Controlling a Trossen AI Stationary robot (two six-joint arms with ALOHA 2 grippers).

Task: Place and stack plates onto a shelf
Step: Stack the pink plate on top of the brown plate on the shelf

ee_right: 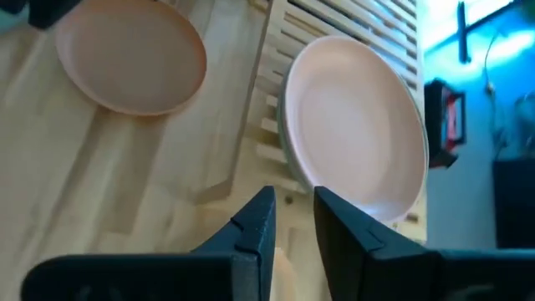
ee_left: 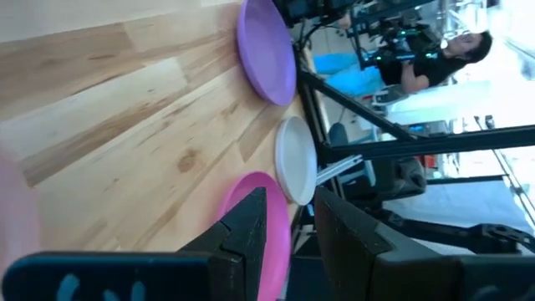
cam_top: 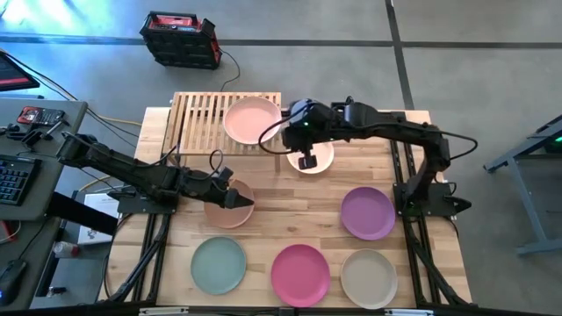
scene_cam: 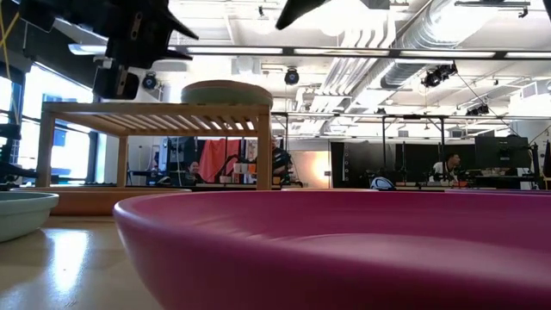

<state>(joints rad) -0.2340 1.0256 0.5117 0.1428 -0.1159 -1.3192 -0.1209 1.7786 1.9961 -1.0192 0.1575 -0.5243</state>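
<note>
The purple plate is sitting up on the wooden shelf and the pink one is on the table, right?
Not quite. The high view shows the purple plate lying on the table, right side. The top plate on the shelf is pale pink. The magenta-pink one is indeed on the table.

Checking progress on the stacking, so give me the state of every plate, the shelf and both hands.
shelf: two plates on it, pink on top of green
pink plate: on the shelf
cream plate: on table, under right hand
peach plate: on table, under left hand
purple plate, sage plate, magenta plate, beige plate: flat on table
left hand: open, empty
right hand: open, empty
</note>
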